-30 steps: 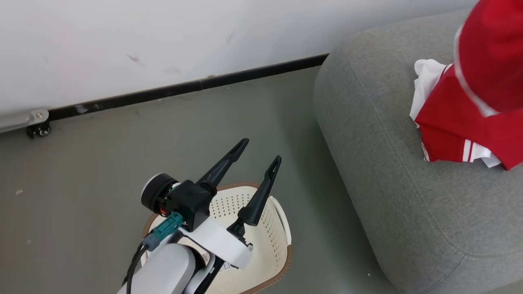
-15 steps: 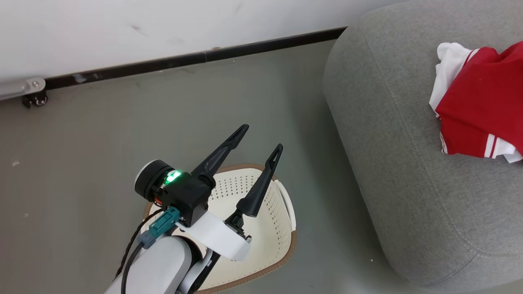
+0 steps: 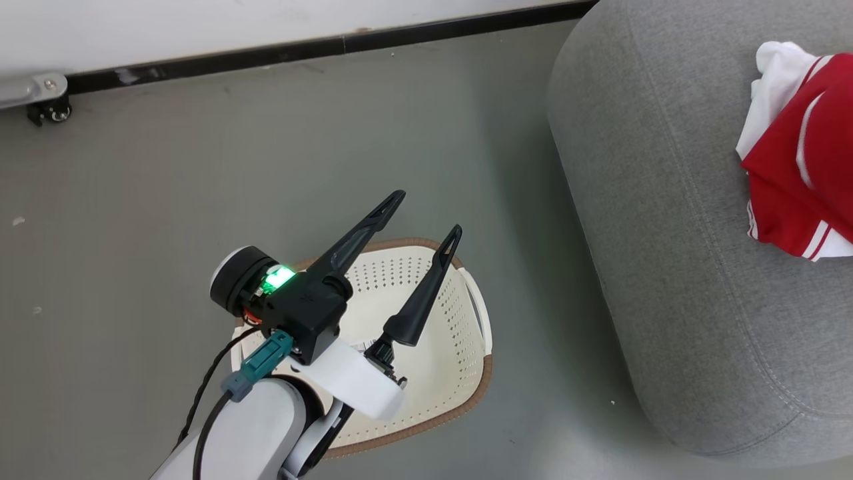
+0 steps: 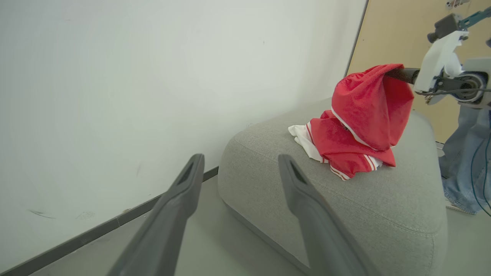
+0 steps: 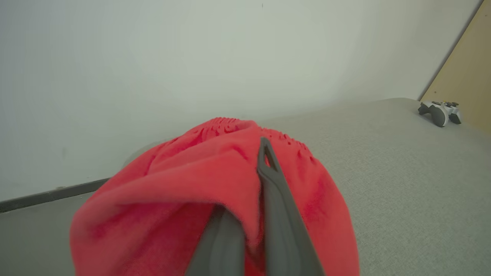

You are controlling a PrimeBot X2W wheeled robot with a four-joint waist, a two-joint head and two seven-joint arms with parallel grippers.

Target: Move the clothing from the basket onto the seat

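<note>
At the far left of the head view, a metal fitting with a small caster (image 3: 41, 101) sits against the dark baseboard (image 3: 333, 48); the frame edge cuts it off. Further right, the left gripper (image 3: 428, 211) hangs over the basket (image 3: 426, 242) with its two fingers spread wide and nothing between them. The basket stands on the grey floor (image 3: 133, 213). The left arm covers the basket's left portion, so that part of the interior cannot be checked, and only a corner of the bottom sticker shows. Well apart to the right is the seat (image 3: 666, 233), a grey sofa with a rounded corner. The clothing (image 3: 796, 193) lies on it in a red-and-white heap, cut off by the right frame edge. In the left wrist view, the right gripper (image 4: 397, 73) is clamped on a red garment (image 4: 370, 107) that drapes down onto the heap. Fabric hides one fingertip in the right wrist view. A game controller (image 5: 439, 112) rests on the seat's far side. A person's legs (image 4: 464, 153) in jeans stand beyond the seat.
</note>
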